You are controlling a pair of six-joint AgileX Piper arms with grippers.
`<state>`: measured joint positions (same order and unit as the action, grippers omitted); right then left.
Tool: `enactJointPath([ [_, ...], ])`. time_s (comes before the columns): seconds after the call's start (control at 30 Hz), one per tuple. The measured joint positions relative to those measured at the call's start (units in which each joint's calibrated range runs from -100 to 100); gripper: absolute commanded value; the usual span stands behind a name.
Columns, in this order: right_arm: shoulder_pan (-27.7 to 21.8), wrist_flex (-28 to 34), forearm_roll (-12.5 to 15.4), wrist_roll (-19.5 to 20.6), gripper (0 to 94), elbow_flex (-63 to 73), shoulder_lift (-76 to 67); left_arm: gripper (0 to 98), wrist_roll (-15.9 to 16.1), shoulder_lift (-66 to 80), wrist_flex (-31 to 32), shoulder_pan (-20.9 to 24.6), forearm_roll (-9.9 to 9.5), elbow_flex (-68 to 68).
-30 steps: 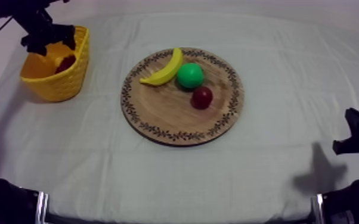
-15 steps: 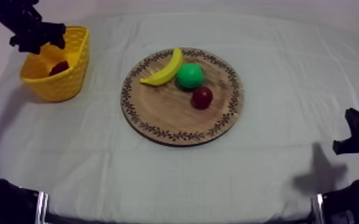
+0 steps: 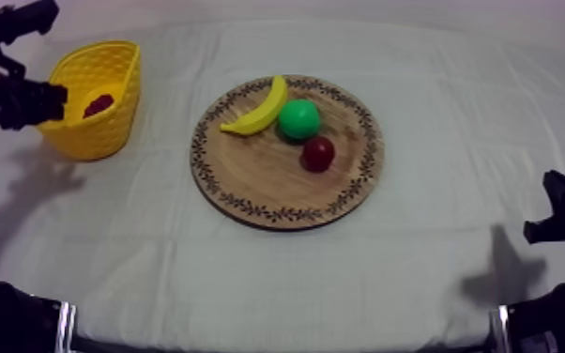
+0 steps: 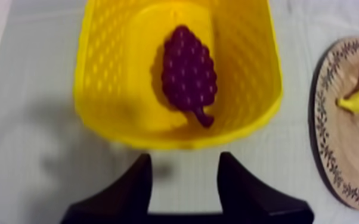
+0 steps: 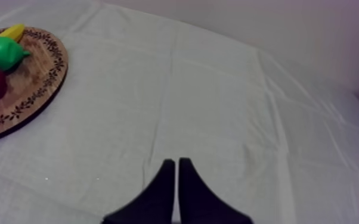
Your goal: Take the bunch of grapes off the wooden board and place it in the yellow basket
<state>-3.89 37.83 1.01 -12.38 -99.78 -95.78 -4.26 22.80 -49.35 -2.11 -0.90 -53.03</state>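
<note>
A: Entry: what has changed over the last second?

B: The left gripper (image 4: 183, 158) has backed away. A second ago it hung over the yellow basket (image 4: 241, 59); half a second ago it was at the rim. Now, from above, it sits at the outer side of the basket, still overlapping its rim.

A: Finger state?

B: Apart, with nothing between them. From the wrist there is cloth past the tips, then the open basket with the grapes inside.

A: And the grapes (image 4: 188, 74)?

B: Lying on the basket floor, stem toward the gripper, untouched by it. None on the wooden board (image 3: 277, 188).

A: What remains on the board?

B: Banana (image 3: 258, 108), pear (image 3: 298, 119) just beside it, and the small red fruit (image 3: 318, 153) close by. None has shifted across the three overhead pictures.

A: Right gripper (image 5: 176, 164)?

B: Fingers together in a narrow wedge, holding nothing, over bare cloth well apart from the board. Same place throughout.

A: Reading?

B: My judgement: release made, placement done. Only the retreat to rest appears to be left. Risk looks low, since the arm is already backing away.
</note>
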Motion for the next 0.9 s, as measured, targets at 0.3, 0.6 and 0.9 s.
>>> enactJointPath([
  [0.3, 0.0, 0.0, 0.0, 0.0, 0.3, 0.0, 0.0, 16.9, 0.2, 16.1, 2.7, 0.2, 0.90, -16.1],
  [0.6, 0.0, 0.0, 0.0, 0.0, 0.3, 0.0, 0.0, 0.7, 1.6, 33.5, 4.3, 0.9, 1.83, -27.1],
  [0.9, 0.0, 0.0, 0.0, 0.0, 0.3, 0.0, 0.0, 0.0, -0.3, 48.5, 6.9, 0.8, 1.77, -35.4],
])
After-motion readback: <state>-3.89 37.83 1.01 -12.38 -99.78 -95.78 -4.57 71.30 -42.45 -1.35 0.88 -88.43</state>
